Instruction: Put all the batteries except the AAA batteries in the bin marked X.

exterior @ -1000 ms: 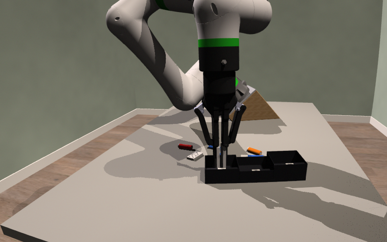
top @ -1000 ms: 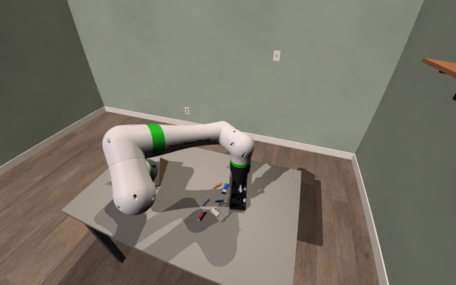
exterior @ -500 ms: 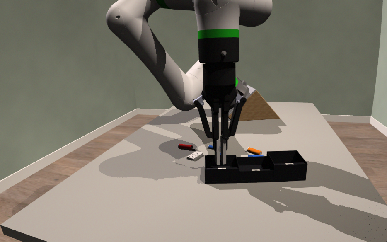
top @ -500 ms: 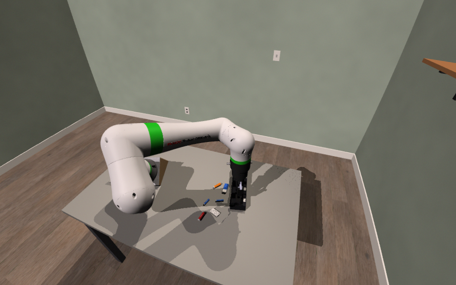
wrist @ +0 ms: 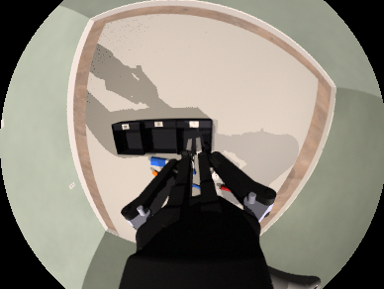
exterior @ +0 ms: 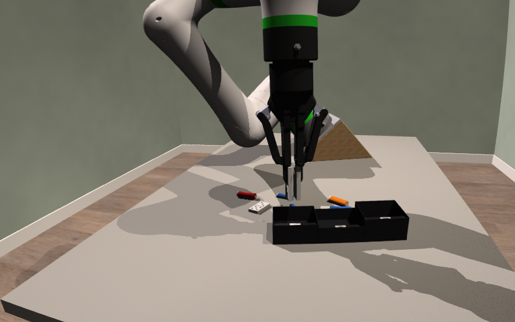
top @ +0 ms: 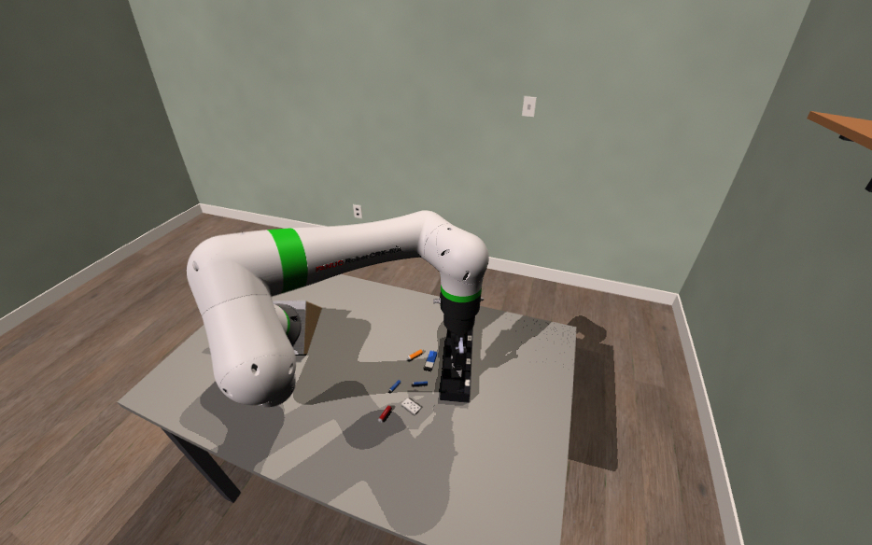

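Observation:
My gripper is shut, and I see nothing between its pale fingertip pads. It hangs upright just above the end compartment of the black three-compartment bin, the left one in the exterior view. The bin's small labels are too small to read. On the table beside the bin lie an orange battery, a thicker blue-and-white battery, two thin blue batteries and a red battery.
A white domino tile lies between the red battery and the bin. A wooden wedge stands at the back near the arm's base. The arm's elbow is raised high over the table's left side.

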### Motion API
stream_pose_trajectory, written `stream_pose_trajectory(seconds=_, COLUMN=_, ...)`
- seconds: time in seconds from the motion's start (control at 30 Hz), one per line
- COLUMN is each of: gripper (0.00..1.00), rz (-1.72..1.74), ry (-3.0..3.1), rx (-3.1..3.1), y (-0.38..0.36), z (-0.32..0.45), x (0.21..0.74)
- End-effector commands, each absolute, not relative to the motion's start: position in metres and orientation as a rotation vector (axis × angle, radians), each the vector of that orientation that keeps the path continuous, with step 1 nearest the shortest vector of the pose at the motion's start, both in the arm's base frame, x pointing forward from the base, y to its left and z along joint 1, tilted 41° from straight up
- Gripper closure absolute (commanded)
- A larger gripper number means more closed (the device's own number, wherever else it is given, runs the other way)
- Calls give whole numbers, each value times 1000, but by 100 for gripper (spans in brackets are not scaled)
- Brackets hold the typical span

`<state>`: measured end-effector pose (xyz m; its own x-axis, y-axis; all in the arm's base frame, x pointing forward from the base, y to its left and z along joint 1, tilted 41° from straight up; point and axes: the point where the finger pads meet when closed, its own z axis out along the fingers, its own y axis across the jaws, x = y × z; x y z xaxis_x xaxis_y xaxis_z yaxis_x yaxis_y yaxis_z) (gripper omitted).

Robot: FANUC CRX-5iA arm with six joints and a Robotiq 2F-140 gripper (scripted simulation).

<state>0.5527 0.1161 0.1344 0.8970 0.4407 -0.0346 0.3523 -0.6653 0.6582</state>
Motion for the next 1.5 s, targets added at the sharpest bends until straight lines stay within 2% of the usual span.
stream_pose_trajectory(seconds=0.0, gripper=95, rz=166, ry=565, rx=2362, y=118, z=136, x=552)
stream_pose_trajectory(seconds=0.7, gripper=95, rz=166, ry=565, rx=2362, y=180, z=81, x=538)
stream_pose_trajectory(seconds=1.47, gripper=95, rz=166, ry=565, rx=2362, y=149, z=43, x=552)
